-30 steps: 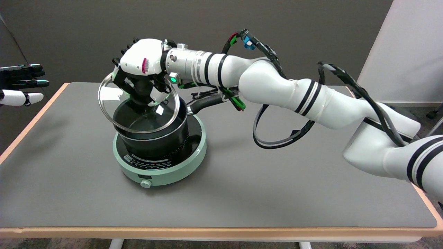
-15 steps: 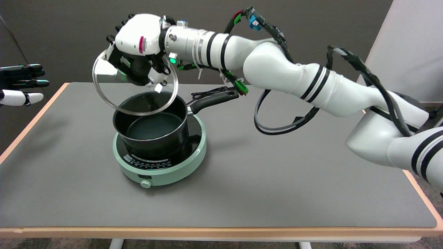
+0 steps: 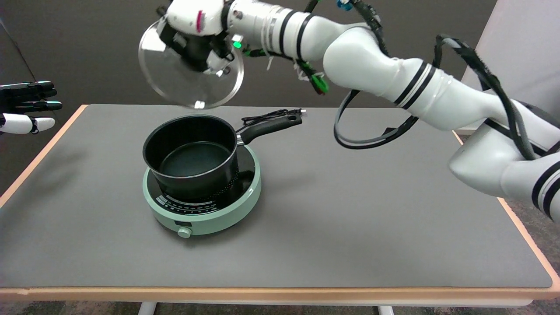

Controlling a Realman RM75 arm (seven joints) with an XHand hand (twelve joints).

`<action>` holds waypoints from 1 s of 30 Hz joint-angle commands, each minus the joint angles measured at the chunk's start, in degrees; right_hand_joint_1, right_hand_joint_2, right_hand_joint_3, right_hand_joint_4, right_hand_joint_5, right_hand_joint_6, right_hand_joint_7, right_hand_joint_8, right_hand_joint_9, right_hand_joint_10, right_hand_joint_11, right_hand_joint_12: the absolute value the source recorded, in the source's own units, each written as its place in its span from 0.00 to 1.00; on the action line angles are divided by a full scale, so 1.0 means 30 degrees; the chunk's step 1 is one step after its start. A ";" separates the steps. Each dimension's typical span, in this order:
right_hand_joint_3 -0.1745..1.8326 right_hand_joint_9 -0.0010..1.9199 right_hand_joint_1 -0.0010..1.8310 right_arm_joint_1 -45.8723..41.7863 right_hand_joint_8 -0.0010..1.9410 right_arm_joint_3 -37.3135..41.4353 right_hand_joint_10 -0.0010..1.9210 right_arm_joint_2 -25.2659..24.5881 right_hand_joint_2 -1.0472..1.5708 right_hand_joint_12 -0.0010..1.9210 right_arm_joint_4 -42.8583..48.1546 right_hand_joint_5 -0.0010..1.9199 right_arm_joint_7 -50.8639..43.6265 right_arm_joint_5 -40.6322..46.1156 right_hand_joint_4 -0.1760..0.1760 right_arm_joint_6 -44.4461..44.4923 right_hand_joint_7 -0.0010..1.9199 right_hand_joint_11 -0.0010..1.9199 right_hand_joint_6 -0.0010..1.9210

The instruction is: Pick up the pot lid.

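1. Closest to you is the gray table (image 3: pixel 350 245). Its front part has nothing to do with the job right now.

2. A bit farther back sits the green cooker (image 3: pixel 202 214), flat on the table. It has a small knob at the front.

3. The black pot (image 3: pixel 192 157) stands on the cooker. Its top is open now, and you can see right down to the bottom. Its handle points to the right and back. A black cord (image 3: pixel 271 116) lies on the table just behind the handle.

4. Higher up, and farther back, is the pot lid (image 3: pixel 191 70). A second ago it was tipped against the pot's rim. Half a second ago it was just above the pot. Now it is well above the pot and touches nothing but the hand. It is tilted, with its lower edge toward the table.

5. Your right hand (image 3: pixel 192 26) has gone up with the lid, almost to the top of the picture. Its fingers are curled around the lid's knob, and they grip it.

6. I think this means the picking up is done, or nearly done. The lid hangs at a slant, so hold tight and move slowly, or it could slip.

7. At the far left, the other hand (image 3: pixel 26 107) hangs in the air and does nothing.
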 commanded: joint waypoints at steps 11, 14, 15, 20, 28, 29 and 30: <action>0.43 0.49 0.76 -0.2375 0.60 0.6305 0.69 0.4216 0.69 0.55 -0.3884 0.38 -0.0807 -0.5059 1.00 0.2687 0.53 0.43 0.65; 0.44 0.49 0.76 -0.3126 0.60 0.7661 0.69 0.4569 0.68 0.58 -0.3775 0.38 -0.0807 -0.5800 1.00 0.2687 0.53 0.43 0.66; 0.44 0.49 0.76 -0.3410 0.60 0.8216 0.69 0.4667 0.68 0.59 -0.3689 0.38 -0.0763 -0.6047 1.00 0.2701 0.53 0.43 0.67; 0.45 0.49 0.76 -0.5708 0.60 1.1863 0.69 0.4993 0.68 0.62 -0.3257 0.38 -0.0807 -0.6643 1.00 0.3600 0.53 0.44 0.67; 0.44 0.49 0.76 -1.0685 0.60 1.8082 0.69 0.4552 0.68 0.63 -0.1111 0.38 -0.0647 -0.6404 1.00 0.5897 0.53 0.44 0.67; 0.44 0.49 0.76 -1.1200 0.60 1.8543 0.69 0.4525 0.68 0.62 -0.0736 0.38 -0.0632 -0.6404 1.00 0.5924 0.53 0.44 0.67; 0.44 0.49 0.76 -1.1723 0.60 1.8953 0.69 0.4514 0.68 0.63 -0.0397 0.38 -0.0606 -0.6404 1.00 0.5966 0.53 0.44 0.67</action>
